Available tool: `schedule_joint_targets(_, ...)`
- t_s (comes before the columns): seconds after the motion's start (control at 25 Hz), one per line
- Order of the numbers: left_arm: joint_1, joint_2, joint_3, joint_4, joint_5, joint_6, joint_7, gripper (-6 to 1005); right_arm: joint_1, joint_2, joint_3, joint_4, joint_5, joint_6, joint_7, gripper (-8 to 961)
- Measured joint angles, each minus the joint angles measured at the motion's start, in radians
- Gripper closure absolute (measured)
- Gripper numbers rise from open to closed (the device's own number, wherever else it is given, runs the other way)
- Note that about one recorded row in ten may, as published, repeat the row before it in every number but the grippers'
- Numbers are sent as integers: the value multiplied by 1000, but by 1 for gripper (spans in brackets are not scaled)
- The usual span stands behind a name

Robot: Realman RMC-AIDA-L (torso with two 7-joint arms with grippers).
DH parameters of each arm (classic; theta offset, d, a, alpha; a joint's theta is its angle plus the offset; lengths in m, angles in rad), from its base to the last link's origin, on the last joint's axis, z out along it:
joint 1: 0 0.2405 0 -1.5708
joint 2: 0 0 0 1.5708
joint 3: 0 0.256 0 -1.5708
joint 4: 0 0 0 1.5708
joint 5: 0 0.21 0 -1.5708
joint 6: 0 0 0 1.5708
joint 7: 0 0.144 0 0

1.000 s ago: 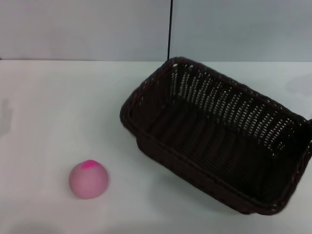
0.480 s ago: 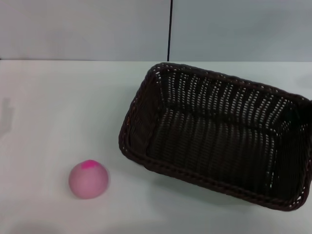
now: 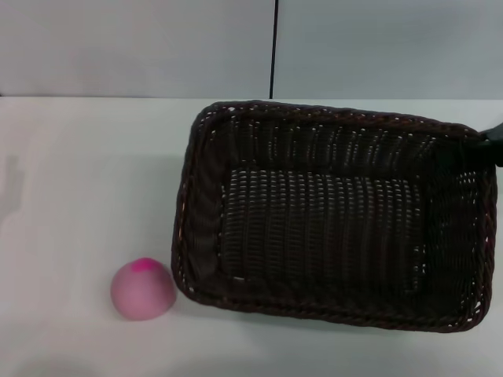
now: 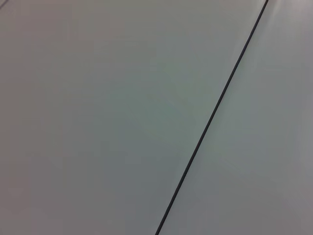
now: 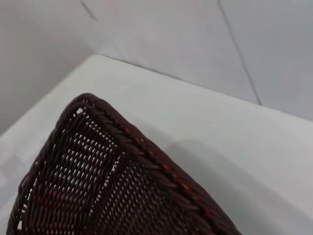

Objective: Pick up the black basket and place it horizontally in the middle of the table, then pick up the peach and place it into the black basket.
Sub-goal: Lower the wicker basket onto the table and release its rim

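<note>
White table (image 3: 86, 157), grey wall behind. Basket (image 3: 330, 216) lies level, long side across. Peach (image 3: 142, 289) just beside basket's near-left corner. Right gripper (image 3: 493, 140) at basket's far-right rim; gripping it. Risk: basket nudging peach, peach rolls.

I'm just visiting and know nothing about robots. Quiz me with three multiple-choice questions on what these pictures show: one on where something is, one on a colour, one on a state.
1. Where is the peach relative to the black basket in the head view?
A. Inside it
B. On the table, off its near-left corner
C. Behind it by the wall

2. What colour is the patch on top of the peach?
A. Bright magenta
B. Green
C. Yellow

3. What does the black basket hold?
A. The peach
B. Several fruits
C. Nothing

Answers:
1. B, the peach rests on the white tabletop just outside the braided rim.
2. A, a magenta spot crowns the pale pink fruit.
3. C, only bare weave shows inside.
</note>
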Motion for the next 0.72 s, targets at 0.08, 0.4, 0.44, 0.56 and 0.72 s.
schedule_joint_targets(0.08,0,0,0,-2,0,0,0,284,1,-4,0,16,11,1,-24,791)
schedule_joint_targets(0.4,0,0,0,-5,0,0,0,285,10,-23,6,88,53,-11,-156,790)
schedule_joint_targets(0.44,0,0,0,-5,0,-1,0,286,10,-23,6,88,53,-11,-156,790)
schedule_joint_targets(0.56,0,0,0,-5,0,-1,0,286,9,-24,1,90,53,1,-159,790)
schedule_joint_targets(0.72,0,0,0,-5,0,-4,0,287,11,-16,-3,104,53,19,-175,790)
